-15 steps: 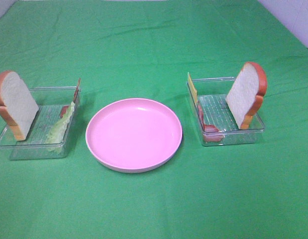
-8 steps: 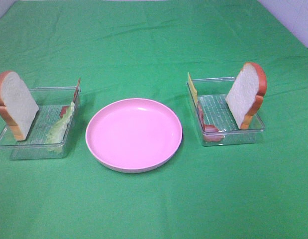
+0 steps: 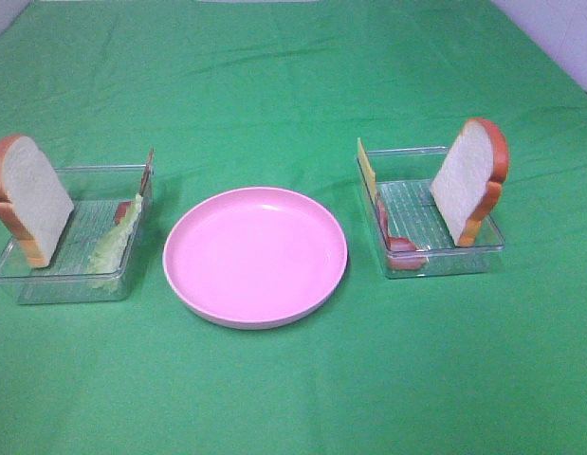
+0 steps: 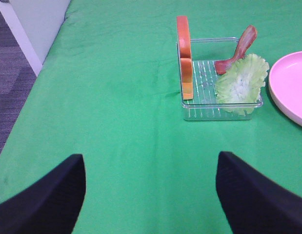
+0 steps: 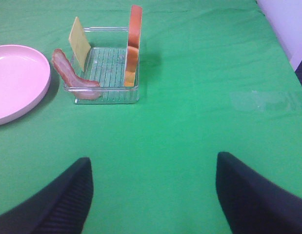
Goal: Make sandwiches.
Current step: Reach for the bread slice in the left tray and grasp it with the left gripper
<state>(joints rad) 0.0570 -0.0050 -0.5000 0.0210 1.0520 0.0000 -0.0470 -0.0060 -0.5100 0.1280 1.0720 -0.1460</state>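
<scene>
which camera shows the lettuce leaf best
The left wrist view: the lettuce leaf faces that camera, its frilly outline whole, in the clear tray beside the bacon strip. The exterior high view shows it only as a narrow band along the tray's wall. The right wrist view misses it.

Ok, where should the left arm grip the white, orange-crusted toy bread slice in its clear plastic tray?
Probably the top crust of the bread slice, from above, jaws across its flat faces: it stands on edge, top above the clear tray rim.
</scene>
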